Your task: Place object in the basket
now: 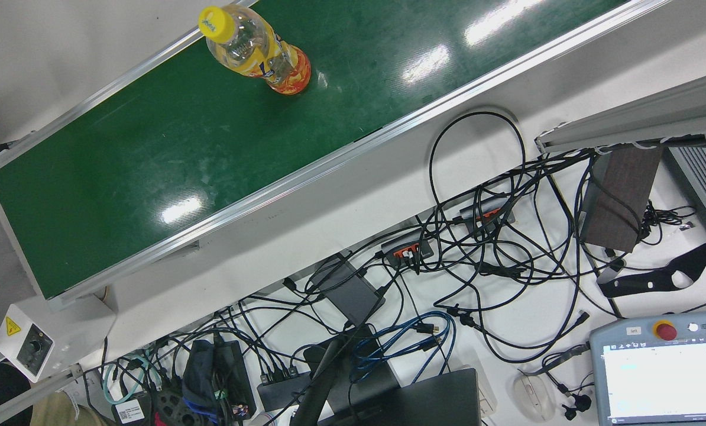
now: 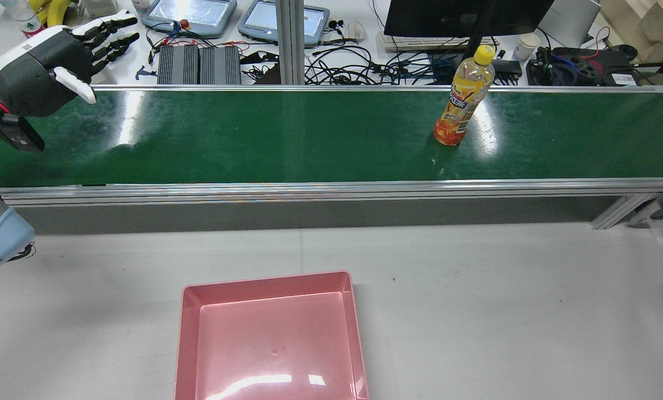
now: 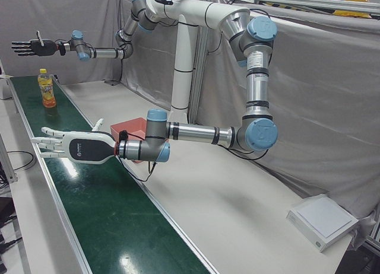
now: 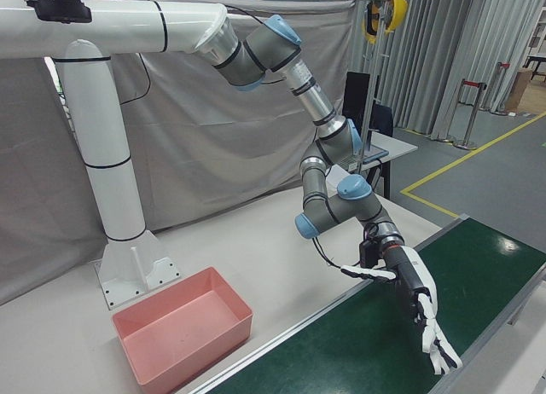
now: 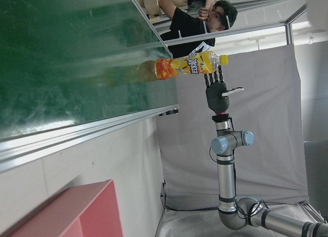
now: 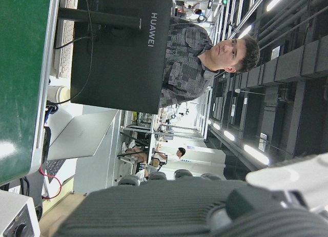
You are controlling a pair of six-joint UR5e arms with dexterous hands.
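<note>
Bottle (image 2: 463, 100) stood upright on green conveyor belt (image 2: 309, 139), toward its right end in rear view. Pink basket (image 2: 270, 339) sat on worktop (image 2: 503, 311), holding nothing. Left robot hand (image 2: 65, 55) hovered over belt's left end, fingers spread, holding nothing. Right robot hand (image 3: 32, 47) raised beyond bottle, fingers apart.

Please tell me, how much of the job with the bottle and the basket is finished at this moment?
Nothing looks done yet. The yellow-capped orange drink bottle stands upright on the green conveyor belt, and the pink plastic basket on the white table holds nothing. Nothing is in hand: the left hand hovers open over the belt's far-left end, and the right hand is open in the air, apart from the bottle. Grasping, carrying and placing are left.
</note>
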